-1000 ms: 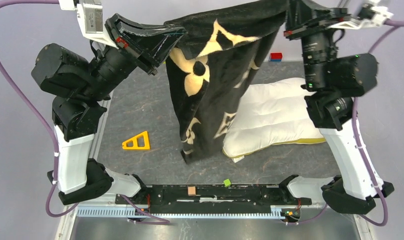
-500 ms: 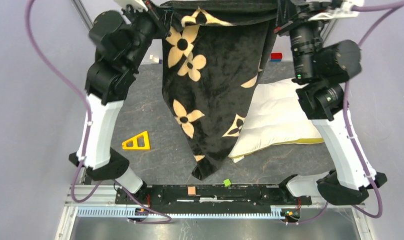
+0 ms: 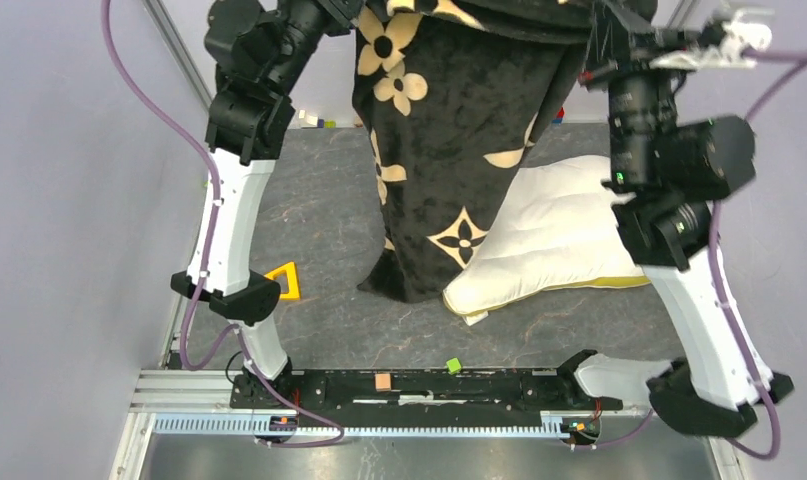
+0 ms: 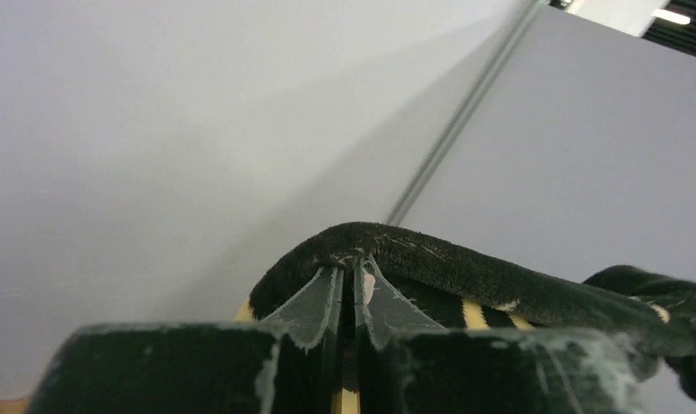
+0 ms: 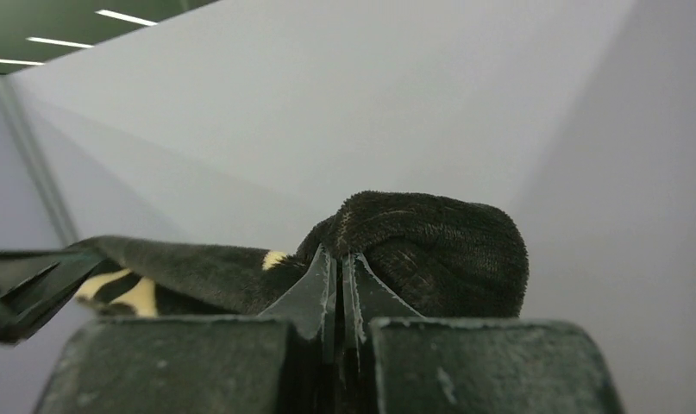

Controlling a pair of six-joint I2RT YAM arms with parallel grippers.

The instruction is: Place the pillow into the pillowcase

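The pillowcase (image 3: 449,140), black plush with tan flower and star motifs, hangs high above the table, held by its top edge between both arms. Its lower end dangles just over the mat and covers the left part of the pillow (image 3: 559,240). That pillow is cream-white and quilted with a yellow edge, and lies flat at the right. My left gripper (image 4: 353,267) is shut on the fabric's folded top edge. My right gripper (image 5: 338,257) is shut on a bunched corner of the same edge. In the top view both grippers sit at the upper frame edge, mostly cut off.
An orange triangle (image 3: 284,282) lies on the grey mat (image 3: 319,210) beside the left arm's base link. A green cube (image 3: 454,365) and a tan block (image 3: 383,381) sit by the front rail. Small coloured blocks (image 3: 314,121) lie at the far edge. Pale grey walls stand on both sides.
Both arms have sunk slightly, the left one stretching far back. The pillowcase has moved with them and spread wider; its lower end has lifted and swung back from the front.
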